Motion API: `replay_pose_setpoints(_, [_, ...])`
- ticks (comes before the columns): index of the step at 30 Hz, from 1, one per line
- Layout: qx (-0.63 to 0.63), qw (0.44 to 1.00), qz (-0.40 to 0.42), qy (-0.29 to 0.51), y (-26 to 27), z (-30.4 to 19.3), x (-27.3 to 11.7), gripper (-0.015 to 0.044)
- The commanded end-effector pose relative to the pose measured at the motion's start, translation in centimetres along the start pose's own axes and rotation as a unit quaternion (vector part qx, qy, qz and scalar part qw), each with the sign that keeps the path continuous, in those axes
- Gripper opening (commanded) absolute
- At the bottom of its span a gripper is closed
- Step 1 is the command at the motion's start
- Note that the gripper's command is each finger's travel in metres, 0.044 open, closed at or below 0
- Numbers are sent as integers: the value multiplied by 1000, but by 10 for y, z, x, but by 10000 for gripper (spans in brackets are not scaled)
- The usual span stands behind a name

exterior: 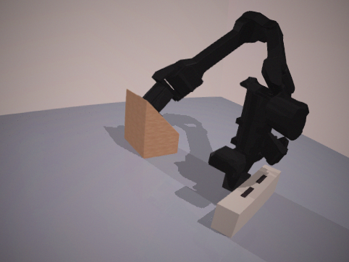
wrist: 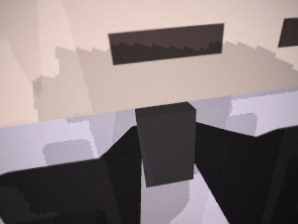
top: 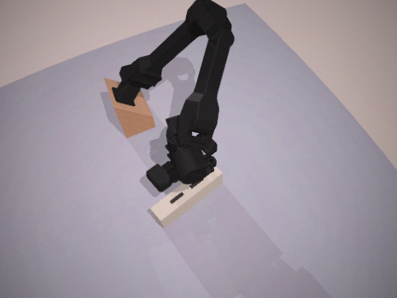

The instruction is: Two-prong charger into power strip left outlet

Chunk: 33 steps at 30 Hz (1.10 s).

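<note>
My gripper is shut on the dark block-shaped charger, with a finger on each side. No gold prongs show in the wrist view; I cannot tell where their tips are. The cream power strip has two dark outlet slots. In the wrist view, the charger's front end is at the strip's near edge, below the left slot; the right slot is partly out of frame. In the exterior view, the fingertips are beside the strip's long side. The arm hides them in the top view.
A wooden wedge block stands under the arm's base, behind the power strip. The arm arches over from it. The wrist camera housing sticks out beside the gripper, near the strip.
</note>
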<state>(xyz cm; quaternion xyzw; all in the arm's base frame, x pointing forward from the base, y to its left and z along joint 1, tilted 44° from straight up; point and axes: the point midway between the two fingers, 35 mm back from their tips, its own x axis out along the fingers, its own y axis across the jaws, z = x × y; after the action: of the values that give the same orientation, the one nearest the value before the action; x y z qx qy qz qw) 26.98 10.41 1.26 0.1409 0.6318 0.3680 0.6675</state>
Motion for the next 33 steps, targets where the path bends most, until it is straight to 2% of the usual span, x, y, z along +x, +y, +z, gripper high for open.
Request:
replay_pose_setpoints(1, [3,1000,2,-1,1,2,-1,0])
replay_pose_setpoints(33, [2,1000,2,-1,1,13,-1,0])
